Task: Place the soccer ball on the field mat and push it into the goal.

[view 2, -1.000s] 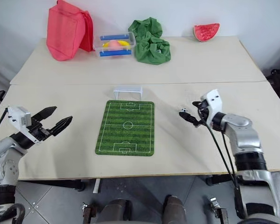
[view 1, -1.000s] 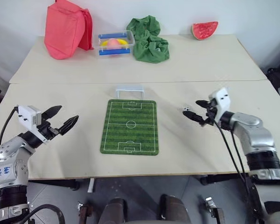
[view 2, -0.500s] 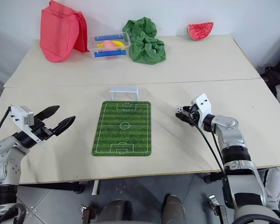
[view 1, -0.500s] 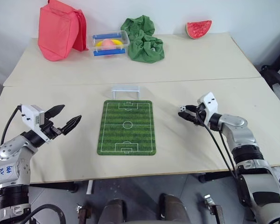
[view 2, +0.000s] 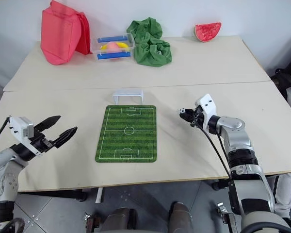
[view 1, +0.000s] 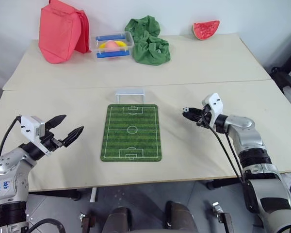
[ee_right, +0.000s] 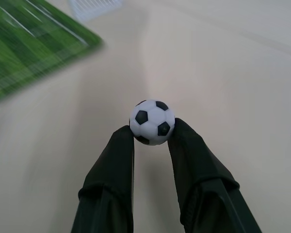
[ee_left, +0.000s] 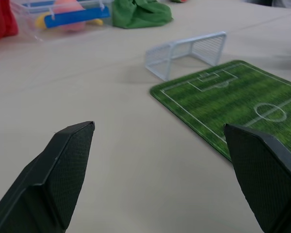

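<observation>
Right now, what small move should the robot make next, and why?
Probably carry the tiny black-and-white soccer ball leftward over the striped green field mat. The right hand pinches it at its fingertips beside the mat's right edge, so placing comes before pushing toward the small white goal.

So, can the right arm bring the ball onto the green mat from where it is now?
Probably yes: the right gripper holds the soccer ball beside the field mat, with only bare table between.

Two beige tables (view 1: 208, 63) stand end to end against a white wall (view 1: 262, 14), grey floor (view 1: 136, 204) below.
</observation>
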`<action>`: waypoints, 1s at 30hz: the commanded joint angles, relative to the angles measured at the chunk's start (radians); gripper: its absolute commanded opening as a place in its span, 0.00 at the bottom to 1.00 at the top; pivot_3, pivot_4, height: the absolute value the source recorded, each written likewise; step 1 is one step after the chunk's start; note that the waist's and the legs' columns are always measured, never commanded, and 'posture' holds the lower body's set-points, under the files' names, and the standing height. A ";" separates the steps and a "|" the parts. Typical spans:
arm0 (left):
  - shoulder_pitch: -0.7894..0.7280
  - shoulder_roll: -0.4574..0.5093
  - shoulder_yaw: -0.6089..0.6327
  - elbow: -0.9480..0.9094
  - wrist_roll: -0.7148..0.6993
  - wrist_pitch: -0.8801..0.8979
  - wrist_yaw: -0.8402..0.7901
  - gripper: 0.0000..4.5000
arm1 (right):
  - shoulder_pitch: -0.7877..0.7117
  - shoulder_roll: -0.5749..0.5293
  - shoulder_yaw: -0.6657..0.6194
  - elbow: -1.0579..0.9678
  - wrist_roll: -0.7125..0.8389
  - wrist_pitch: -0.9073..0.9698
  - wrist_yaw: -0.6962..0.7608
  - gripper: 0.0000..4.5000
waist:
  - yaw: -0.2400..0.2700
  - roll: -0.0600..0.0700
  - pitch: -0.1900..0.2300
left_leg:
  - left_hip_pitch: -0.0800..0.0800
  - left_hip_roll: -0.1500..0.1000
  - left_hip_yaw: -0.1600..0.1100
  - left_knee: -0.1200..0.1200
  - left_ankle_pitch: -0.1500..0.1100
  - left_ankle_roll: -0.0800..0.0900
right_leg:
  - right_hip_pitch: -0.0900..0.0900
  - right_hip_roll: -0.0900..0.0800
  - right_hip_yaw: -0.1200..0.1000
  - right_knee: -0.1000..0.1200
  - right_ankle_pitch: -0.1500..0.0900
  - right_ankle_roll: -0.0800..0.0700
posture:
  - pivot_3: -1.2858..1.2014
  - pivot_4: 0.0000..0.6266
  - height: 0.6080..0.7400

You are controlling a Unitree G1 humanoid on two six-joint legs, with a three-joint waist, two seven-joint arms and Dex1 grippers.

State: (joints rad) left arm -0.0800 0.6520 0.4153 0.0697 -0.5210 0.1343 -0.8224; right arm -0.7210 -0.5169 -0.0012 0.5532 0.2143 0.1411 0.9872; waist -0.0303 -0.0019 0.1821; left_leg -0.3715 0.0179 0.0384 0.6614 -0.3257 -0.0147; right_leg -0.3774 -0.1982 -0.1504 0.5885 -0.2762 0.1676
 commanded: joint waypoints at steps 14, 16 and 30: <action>0.094 0.020 -0.062 -0.039 -0.001 -0.056 -0.250 1.00 | -0.063 0.119 0.442 -0.552 0.032 0.415 0.236 0.17 | 0.003 0.000 0.000 | 0.000 0.000 0.000 0.001 -0.001 0.000 | -0.001 0.001 0.000 0.001 0.000 0.000 | 0.52 0.24 1.00; 0.105 0.014 -0.050 -0.025 -0.010 -0.085 -0.277 1.00 | -0.082 0.136 0.496 -0.536 0.003 0.415 0.243 0.17 | 0.002 0.000 0.000 | 0.000 0.000 0.000 0.001 -0.001 0.000 | -0.001 0.001 0.000 0.001 0.000 0.000 | 0.52 0.24 1.00; 0.170 0.014 0.029 0.009 -0.042 -0.184 -0.360 1.00 | -0.138 0.215 0.535 -0.389 -0.066 0.380 0.246 0.17 | 0.001 0.000 0.000 | -0.001 0.001 0.000 0.001 -0.001 -0.001 | -0.002 0.001 0.000 0.002 0.000 0.000 | 0.52 0.24 1.00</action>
State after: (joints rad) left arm 0.0816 0.6570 0.4160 0.0868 -0.5349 -0.0312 -1.1705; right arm -0.8421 -0.3118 0.5450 0.1778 0.1446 0.5394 1.2200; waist -0.0297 -0.0015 0.1823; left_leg -0.3720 0.0185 0.0386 0.6622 -0.3267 -0.0156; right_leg -0.3797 -0.1970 -0.1502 0.5901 -0.2763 0.1675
